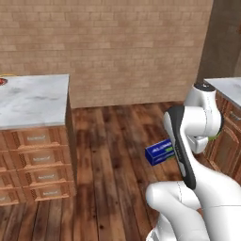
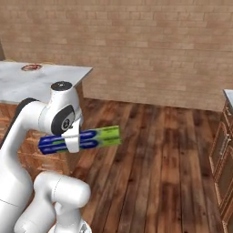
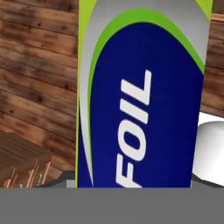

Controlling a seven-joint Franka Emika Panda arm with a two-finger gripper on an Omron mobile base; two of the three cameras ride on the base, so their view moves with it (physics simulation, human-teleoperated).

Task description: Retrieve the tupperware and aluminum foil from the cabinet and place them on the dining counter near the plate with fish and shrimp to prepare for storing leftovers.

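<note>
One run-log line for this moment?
end effector: shut on foil | foil: carried above floor | plate: on dining counter

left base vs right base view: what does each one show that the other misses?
Left base view alone: drawer fronts under the dining counter clear of the arm, and just one blue end of the aluminum foil past the arm. Right base view alone: the foil box's full length with its green end, clamped in the gripper. Shared: brick wall, wood floor, the plate with fish and shrimp, a wooden cabinet on the right.
</note>
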